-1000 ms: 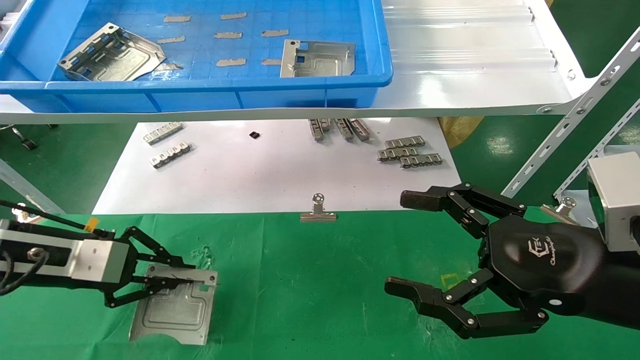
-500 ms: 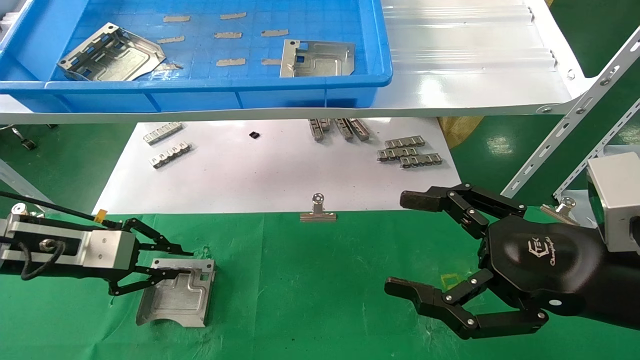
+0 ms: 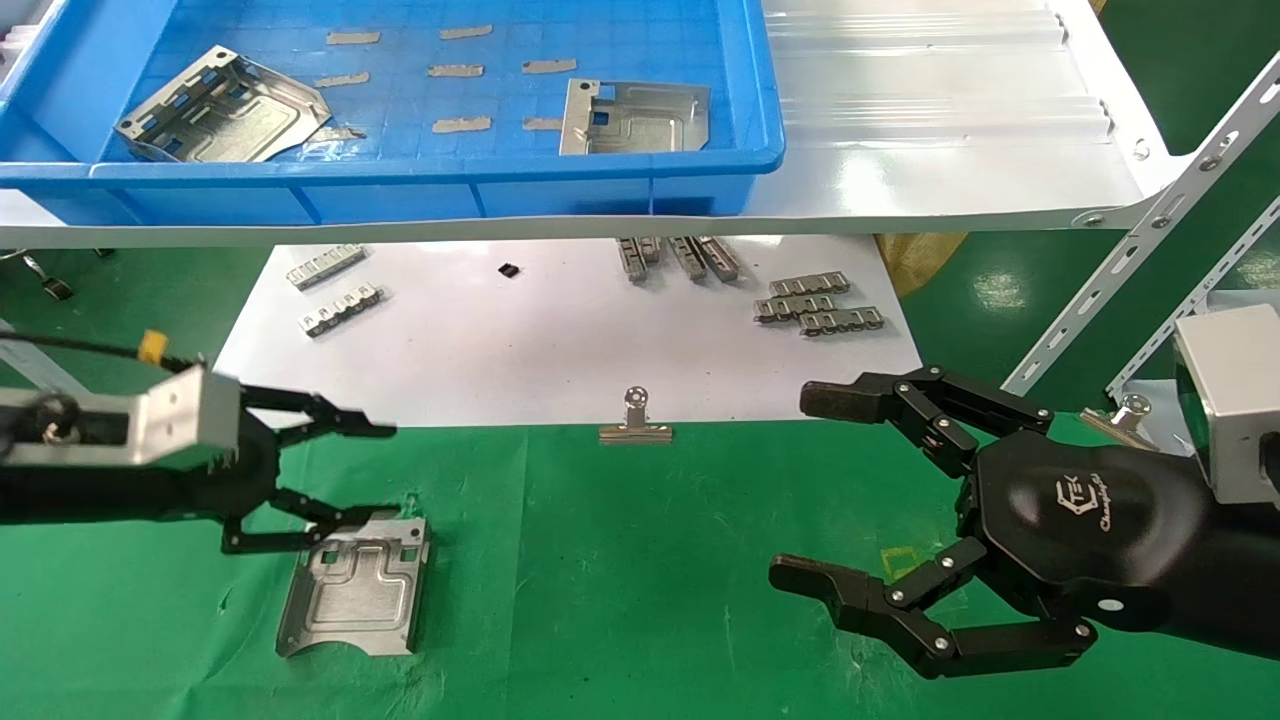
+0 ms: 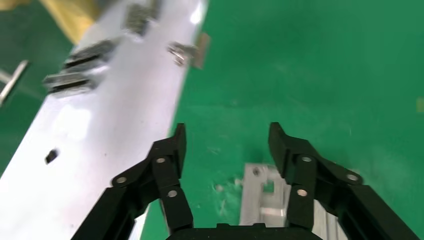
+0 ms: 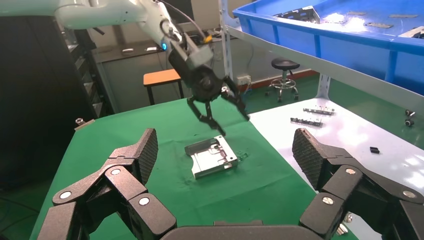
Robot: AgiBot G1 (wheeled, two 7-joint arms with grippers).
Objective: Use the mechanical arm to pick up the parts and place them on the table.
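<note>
One silvery part (image 3: 355, 585) lies flat on the green-cloth table (image 3: 620, 560) at the front left. My left gripper (image 3: 385, 472) is open and empty, raised just above the part's far edge and not touching it. In the left wrist view the gripper (image 4: 227, 135) is partly open with the part (image 4: 262, 200) below one finger. Two more parts (image 3: 225, 105) (image 3: 635, 118) lie in the blue bin (image 3: 400, 165) on the shelf. My right gripper (image 3: 805, 488) is open and empty at the front right; its own view (image 5: 226, 150) shows the placed part (image 5: 211, 157) and the left gripper (image 5: 232, 122) above it.
A glossy white shelf (image 3: 950, 150) carries the blue bin across the back. Below it a white sheet (image 3: 560, 340) holds small ridged strips (image 3: 820, 305) (image 3: 335, 290), and a silver binder clip (image 3: 636, 420) sits at its front edge. A perforated shelf brace (image 3: 1130, 260) slants at the right.
My left gripper has let go of the part, opened partway and risen away from it. The part now lies flat on the cloth. The right arm has not moved.
</note>
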